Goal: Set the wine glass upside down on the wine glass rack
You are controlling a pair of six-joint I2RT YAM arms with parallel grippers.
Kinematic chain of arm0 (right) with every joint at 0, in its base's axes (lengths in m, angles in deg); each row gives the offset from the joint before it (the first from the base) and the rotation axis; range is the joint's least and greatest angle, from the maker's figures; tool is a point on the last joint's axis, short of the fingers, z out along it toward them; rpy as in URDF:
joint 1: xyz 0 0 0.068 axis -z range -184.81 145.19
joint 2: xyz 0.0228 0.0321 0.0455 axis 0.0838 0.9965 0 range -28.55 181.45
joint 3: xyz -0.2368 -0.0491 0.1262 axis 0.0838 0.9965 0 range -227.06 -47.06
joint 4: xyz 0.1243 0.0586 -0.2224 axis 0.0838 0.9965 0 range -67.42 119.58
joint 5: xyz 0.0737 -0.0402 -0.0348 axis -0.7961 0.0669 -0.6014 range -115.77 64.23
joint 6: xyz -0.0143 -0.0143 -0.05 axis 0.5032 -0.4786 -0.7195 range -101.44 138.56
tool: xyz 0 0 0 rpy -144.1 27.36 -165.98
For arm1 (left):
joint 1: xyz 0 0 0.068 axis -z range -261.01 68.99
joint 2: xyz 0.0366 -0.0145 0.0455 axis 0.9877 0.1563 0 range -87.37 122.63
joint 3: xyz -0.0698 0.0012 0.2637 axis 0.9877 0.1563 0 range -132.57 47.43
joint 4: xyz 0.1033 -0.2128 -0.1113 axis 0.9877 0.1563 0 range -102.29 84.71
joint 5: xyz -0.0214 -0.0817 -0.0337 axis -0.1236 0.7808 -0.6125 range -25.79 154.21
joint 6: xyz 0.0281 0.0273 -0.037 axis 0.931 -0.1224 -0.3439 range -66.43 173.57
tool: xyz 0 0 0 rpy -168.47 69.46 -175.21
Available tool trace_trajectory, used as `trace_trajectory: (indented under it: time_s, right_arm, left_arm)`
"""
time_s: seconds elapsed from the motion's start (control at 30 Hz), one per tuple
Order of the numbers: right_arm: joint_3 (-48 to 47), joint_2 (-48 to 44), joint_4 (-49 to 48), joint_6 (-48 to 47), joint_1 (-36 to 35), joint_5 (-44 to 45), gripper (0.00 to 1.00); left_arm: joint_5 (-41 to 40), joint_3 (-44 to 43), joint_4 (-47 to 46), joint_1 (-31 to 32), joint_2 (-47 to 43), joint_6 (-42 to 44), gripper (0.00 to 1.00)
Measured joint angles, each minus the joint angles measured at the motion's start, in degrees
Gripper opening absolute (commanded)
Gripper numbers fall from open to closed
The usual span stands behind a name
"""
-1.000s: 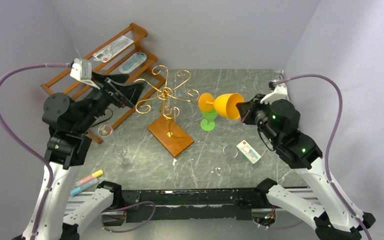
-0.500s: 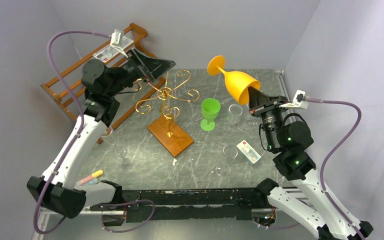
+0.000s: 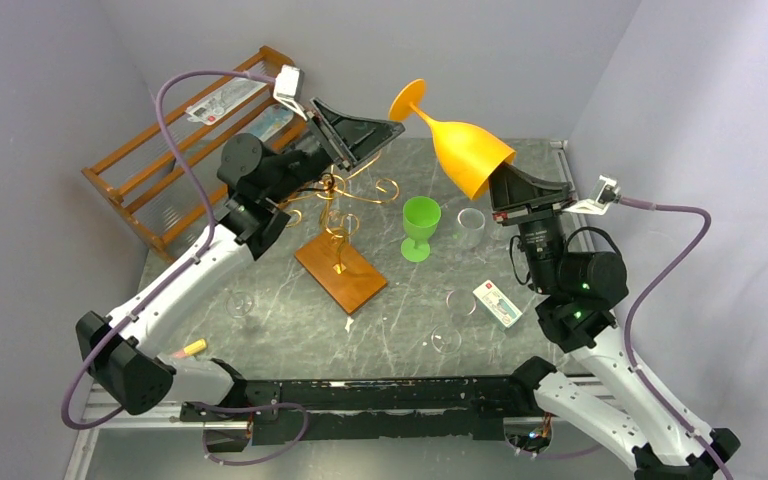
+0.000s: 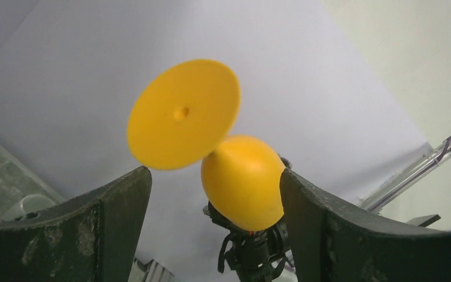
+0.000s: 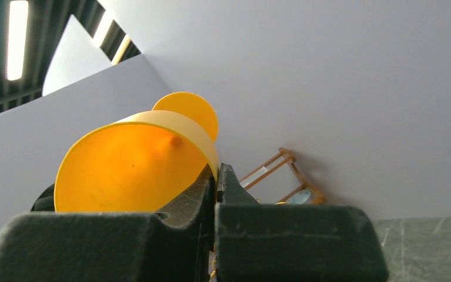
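An orange wine glass [image 3: 465,150] hangs tilted in the air, foot [image 3: 408,100] up and to the left, mouth down and to the right. My right gripper [image 3: 505,185] is shut on its rim, one finger inside the bowl [image 5: 135,170] and one outside. My left gripper [image 3: 388,125] is raised beside the stem, just under the foot, open with nothing between its fingers. In the left wrist view the bowl [image 4: 243,182] and foot [image 4: 182,114] lie beyond the spread fingers. The gold wine glass rack [image 3: 338,190] stands on its wooden base [image 3: 340,272], partly hidden by the left arm.
A green goblet [image 3: 420,225] and a clear glass [image 3: 470,222] stand right of the rack. More clear glasses [image 3: 460,302] and a small card box [image 3: 498,303] lie nearer. A slatted wooden shelf [image 3: 185,130] sits at the back left, and a yellow marker [image 3: 192,348] at the front left.
The right arm has lifted the orange glass and turned it from lying sideways to foot-up. The left arm has risen and swung right from the shelf side to the glass's foot.
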Motion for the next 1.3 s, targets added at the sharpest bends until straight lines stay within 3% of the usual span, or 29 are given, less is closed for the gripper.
trace_trajectory:
  time_s: [0.37,0.7,1.03,1.3]
  right_arm:
    - [1.7,1.5,-8.8,3.5,0.0,-3.3,0.00]
    - [3.3,5.2,-15.0,3.3,0.0,-3.7,0.00]
    - [3.8,5.9,-16.6,2.4,0.1,-5.0,0.00]
    - [3.8,5.8,-15.6,1.7,0.1,-3.6,0.00]
  left_arm:
    - [-11.6,0.4,-7.7,6.0,0.3,-5.0,0.75]
    - [-22.8,1.8,-11.6,12.1,0.3,-7.1,0.77]
    - [-34.9,-2.4,-10.6,16.0,3.5,-5.6,0.61]
    - [-39.2,-4.2,-7.1,17.7,4.1,-3.3,0.67]
